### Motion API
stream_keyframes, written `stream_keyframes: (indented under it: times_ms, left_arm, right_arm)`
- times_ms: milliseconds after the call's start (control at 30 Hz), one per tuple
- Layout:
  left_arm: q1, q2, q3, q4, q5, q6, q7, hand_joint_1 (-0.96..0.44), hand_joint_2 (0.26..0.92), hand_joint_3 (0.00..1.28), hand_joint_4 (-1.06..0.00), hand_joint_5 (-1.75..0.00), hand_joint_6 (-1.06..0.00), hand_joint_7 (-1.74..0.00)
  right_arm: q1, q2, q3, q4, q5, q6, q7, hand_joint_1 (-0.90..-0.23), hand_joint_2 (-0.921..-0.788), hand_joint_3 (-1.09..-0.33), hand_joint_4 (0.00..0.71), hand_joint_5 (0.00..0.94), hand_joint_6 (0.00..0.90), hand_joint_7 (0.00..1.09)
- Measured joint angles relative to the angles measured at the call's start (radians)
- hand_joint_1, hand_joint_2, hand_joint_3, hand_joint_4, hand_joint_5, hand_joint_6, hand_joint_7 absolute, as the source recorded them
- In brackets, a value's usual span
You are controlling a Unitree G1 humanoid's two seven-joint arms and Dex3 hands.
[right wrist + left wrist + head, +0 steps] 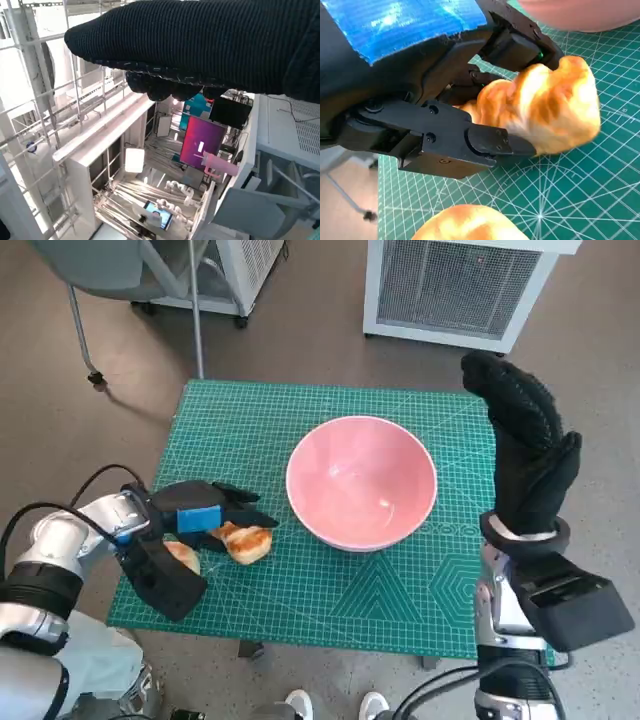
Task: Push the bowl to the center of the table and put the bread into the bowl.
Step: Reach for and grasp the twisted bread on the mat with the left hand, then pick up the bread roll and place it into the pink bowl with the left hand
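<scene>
A pink bowl (361,481) stands near the middle of the green cutting mat (400,590), and its rim (580,15) shows in the left wrist view. A golden bread roll (247,541) lies left of the bowl, and my left hand (200,508) grips it between its black fingers (485,142); the left wrist view shows the bread (550,107) close up. A second roll (182,556) lies nearer the mat's left front corner, the same second roll (470,225) showing in the left wrist view. My gloved right hand (525,445) is raised beside the table's right edge, fingers extended, holding nothing.
A white cabinet with a grille (460,285) stands on the floor behind the table. A chair leg and a metal pole (195,310) stand at the back left. A person's shoes (335,705) show at the table's front edge.
</scene>
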Motion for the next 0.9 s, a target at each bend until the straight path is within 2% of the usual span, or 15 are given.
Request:
stream_keyframes:
  times_ms: [167, 400, 533, 900]
  left_arm:
    - [-0.027, -0.001, -0.036, 0.046, 0.023, -0.016, 0.060, 0.00, 0.920, 0.13, -0.53, -1.19, -0.67, -1.23]
    - [-0.053, -0.001, -0.059, 0.091, 0.028, -0.045, 0.090, 0.00, 0.920, 0.10, -0.55, -1.20, -0.70, -1.20]
    - [-0.064, -0.001, -0.058, 0.108, 0.014, -0.065, 0.088, 0.00, 0.921, 0.09, -0.56, -1.19, -0.72, -1.18]
    - [-0.075, 0.003, -0.014, 0.119, -0.066, -0.090, 0.010, 0.00, 0.920, 0.07, -0.60, -1.14, -0.73, -1.18]
  right_arm:
    - [0.000, 0.002, 0.000, 0.000, 0.003, -0.001, 0.000, -0.532, -0.921, -0.778, 0.298, 0.013, -0.001, 0.70]
    - [0.000, 0.005, 0.000, 0.005, 0.004, -0.009, 0.000, -0.537, -0.921, -0.774, 0.298, 0.014, -0.001, 0.70]
    - [0.000, 0.006, 0.000, 0.013, 0.004, -0.013, 0.000, -0.539, -0.921, -0.771, 0.299, 0.014, -0.001, 0.70]
    - [-0.003, 0.011, 0.000, 0.031, 0.004, -0.026, 0.000, -0.540, -0.921, -0.772, 0.299, 0.014, -0.001, 0.71]
